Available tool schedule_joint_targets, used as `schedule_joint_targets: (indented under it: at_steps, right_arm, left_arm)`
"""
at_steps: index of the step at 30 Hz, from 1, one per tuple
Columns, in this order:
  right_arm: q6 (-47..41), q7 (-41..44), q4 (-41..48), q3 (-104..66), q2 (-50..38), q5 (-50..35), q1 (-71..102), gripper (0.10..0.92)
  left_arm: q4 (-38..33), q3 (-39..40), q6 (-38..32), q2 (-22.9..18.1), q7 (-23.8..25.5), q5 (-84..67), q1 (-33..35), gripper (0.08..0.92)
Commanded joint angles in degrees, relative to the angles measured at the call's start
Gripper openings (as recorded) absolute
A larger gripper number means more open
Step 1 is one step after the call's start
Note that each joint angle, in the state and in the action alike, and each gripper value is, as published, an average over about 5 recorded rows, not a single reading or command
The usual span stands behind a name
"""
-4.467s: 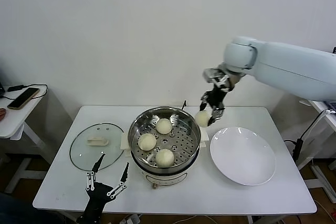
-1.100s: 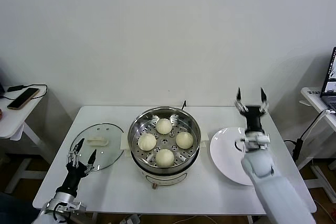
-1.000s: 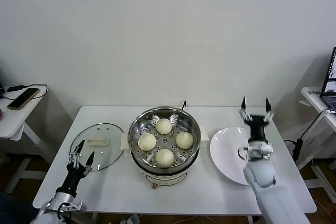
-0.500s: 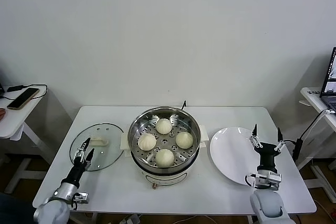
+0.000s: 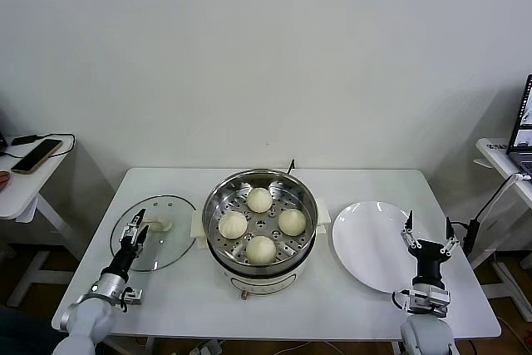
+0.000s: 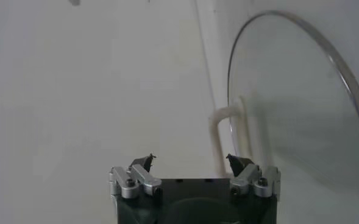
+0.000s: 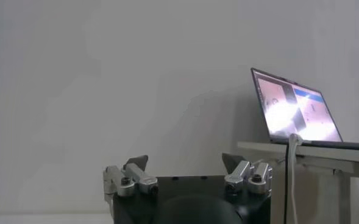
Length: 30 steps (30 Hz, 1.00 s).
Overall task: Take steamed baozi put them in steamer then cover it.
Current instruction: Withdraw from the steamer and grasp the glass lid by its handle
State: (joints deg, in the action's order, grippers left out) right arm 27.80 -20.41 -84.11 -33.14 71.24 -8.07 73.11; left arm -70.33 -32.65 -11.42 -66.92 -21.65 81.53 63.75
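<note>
Four cream baozi [image 5: 261,223] sit on the perforated tray inside the steel steamer [image 5: 214,224] at the table's middle. The clear glass cover [image 5: 170,211] lies flat on the table left of the steamer, its cream handle [image 5: 157,224] up. My left gripper [image 5: 136,226] is open at the cover's near-left edge, close to the handle. In the left wrist view the cover [image 6: 295,115] and its handle [image 6: 217,131] lie just ahead of the open gripper [image 6: 192,161]. My right gripper [image 5: 427,232] is open and empty, pointing up at the right rim of the white plate [image 5: 374,243].
The white plate is empty, right of the steamer. A side table with a phone [image 5: 36,155] stands far left. A laptop [image 7: 295,109] on another table is at the far right.
The right arm has dropped its baozi into the steamer and pulled back down to the table's front right. The left gripper has moved down toward the cover's handle.
</note>
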Motion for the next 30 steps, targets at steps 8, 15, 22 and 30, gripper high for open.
schedule_joint_targets:
  at_steps: [8, 15, 22, 30]
  right_arm:
    - [0.61, 0.76, 0.96, -1.14, 1.45, 0.96, 1.07, 0.823]
    - [0.77, 0.81, 1.00, -1.32, 1.36, 1.15, 1.08, 0.823]
    - [0.72, 0.75, 0.89, -1.24, 1.51, 1.41, 0.92, 0.823]
    - [0.61, 0.62, 0.87, -1.07, 1.61, 1.49, 0.35, 0.823]
  left_arm:
    - [6.16, 1.07, 0.53, -1.24, -0.25, 2.01, -6.39, 0.823]
    - [7.17, 1.40, 1.13, -1.83, -0.01, 1.98, -7.85, 0.823]
    - [9.34, 1.88, 1.69, -2.39, 0.48, 2.35, -9.19, 0.806]
    - [10.02, 1.77, 1.57, -2.68, 1.10, 2.26, -9.38, 0.606]
